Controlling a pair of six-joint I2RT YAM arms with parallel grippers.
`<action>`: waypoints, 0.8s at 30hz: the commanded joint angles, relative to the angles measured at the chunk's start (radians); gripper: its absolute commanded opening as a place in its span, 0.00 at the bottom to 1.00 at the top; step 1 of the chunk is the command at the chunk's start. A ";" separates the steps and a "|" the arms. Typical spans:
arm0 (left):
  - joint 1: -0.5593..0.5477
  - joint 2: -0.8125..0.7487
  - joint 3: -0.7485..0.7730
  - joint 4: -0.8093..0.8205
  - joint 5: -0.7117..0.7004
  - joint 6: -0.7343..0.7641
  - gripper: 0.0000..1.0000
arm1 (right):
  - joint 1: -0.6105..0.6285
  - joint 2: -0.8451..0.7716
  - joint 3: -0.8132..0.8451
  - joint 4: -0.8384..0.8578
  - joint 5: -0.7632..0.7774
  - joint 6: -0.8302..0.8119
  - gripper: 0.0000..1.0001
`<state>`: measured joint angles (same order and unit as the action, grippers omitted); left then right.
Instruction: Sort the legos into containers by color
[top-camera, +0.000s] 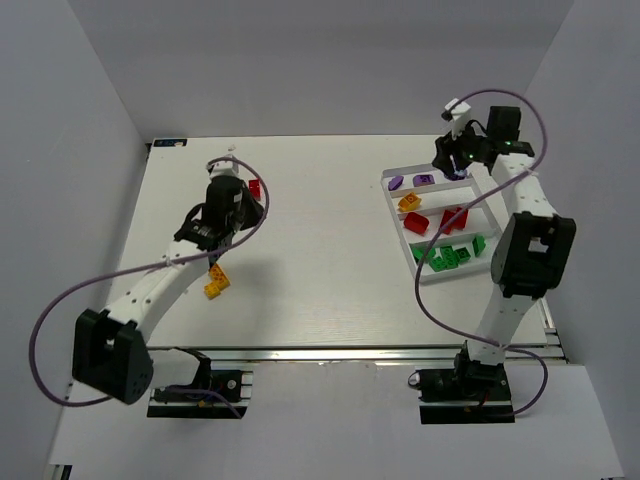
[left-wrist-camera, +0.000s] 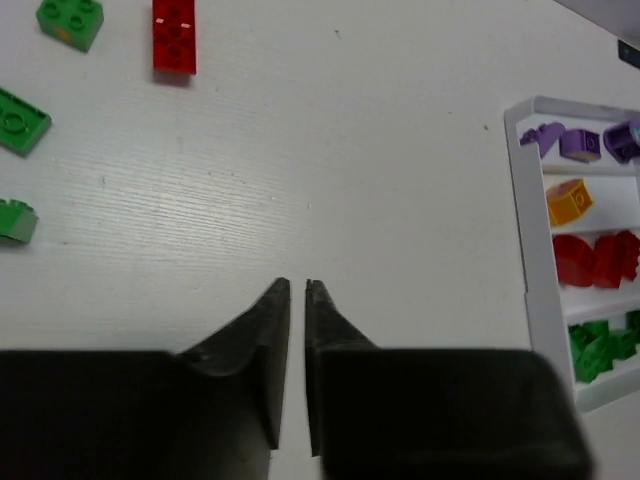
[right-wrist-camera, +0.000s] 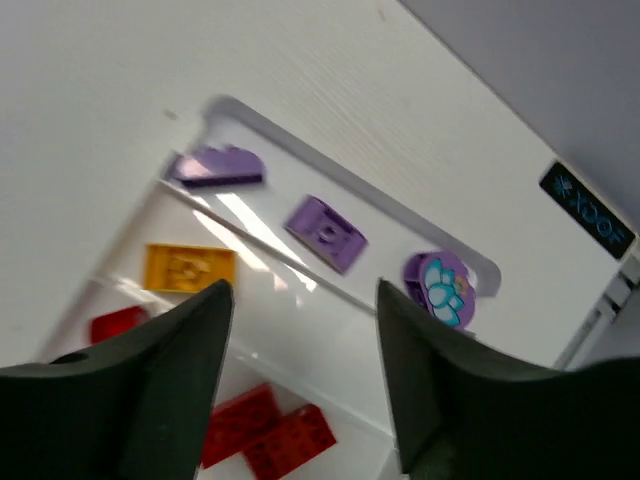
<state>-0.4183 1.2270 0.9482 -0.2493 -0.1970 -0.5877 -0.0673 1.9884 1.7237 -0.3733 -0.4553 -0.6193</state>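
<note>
My left gripper hovers over the left half of the table, its jaws shut and empty. Ahead of it lie a red brick and three green bricks. Two yellow-orange bricks lie beside the left arm. The white tray at the right holds purple, orange, red and green bricks in separate compartments. My right gripper is open and empty above the tray's far end, over purple pieces and near an orange brick.
The tray's near wall shows at the right of the left wrist view. Grey walls close in the table on the left, back and right. Purple cables loop from both arms. The arm bases stand at the table's near edge.
</note>
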 joint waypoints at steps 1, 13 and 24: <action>0.058 0.118 0.084 -0.068 0.160 0.005 0.16 | -0.012 -0.164 0.008 -0.200 -0.422 -0.158 0.61; 0.093 0.595 0.509 -0.258 -0.054 0.163 0.77 | -0.011 -0.419 -0.343 -0.271 -0.631 -0.111 0.26; 0.096 0.874 0.790 -0.286 -0.274 0.244 0.79 | -0.012 -0.543 -0.481 -0.165 -0.612 -0.007 0.36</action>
<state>-0.3290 2.0953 1.6688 -0.5179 -0.3748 -0.3805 -0.0765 1.4815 1.2499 -0.6052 -1.0405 -0.6792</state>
